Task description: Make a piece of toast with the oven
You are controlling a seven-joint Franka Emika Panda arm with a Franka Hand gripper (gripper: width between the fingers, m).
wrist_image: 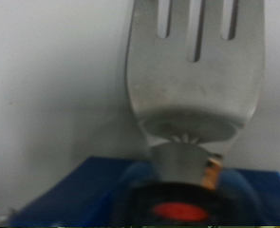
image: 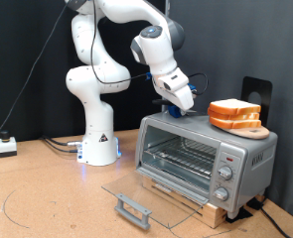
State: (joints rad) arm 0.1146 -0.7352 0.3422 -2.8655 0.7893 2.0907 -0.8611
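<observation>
The silver oven (image: 247,155) stands on a wooden base at the exterior view's right. Its glass door (image: 151,188) lies open and flat, with the grey bar handle (image: 133,208) at the front. The wire rack (image: 181,157) looks bare. My gripper (image: 183,99) hovers over the oven's top left corner, closing on a black-handled metal spatula (image: 179,107). In the wrist view the slotted metal blade (wrist_image: 196,66) fills the frame above its black handle (wrist_image: 102,185). A single piece of toast does not show in either view.
A stack of bread slices (image: 235,114) sits on a round wooden board (image: 257,132) on the oven's top, right of the gripper. Two knobs (image: 225,175) line the oven's right side. The robot base (image: 98,139) and a small white box (image: 6,146) stand at the left.
</observation>
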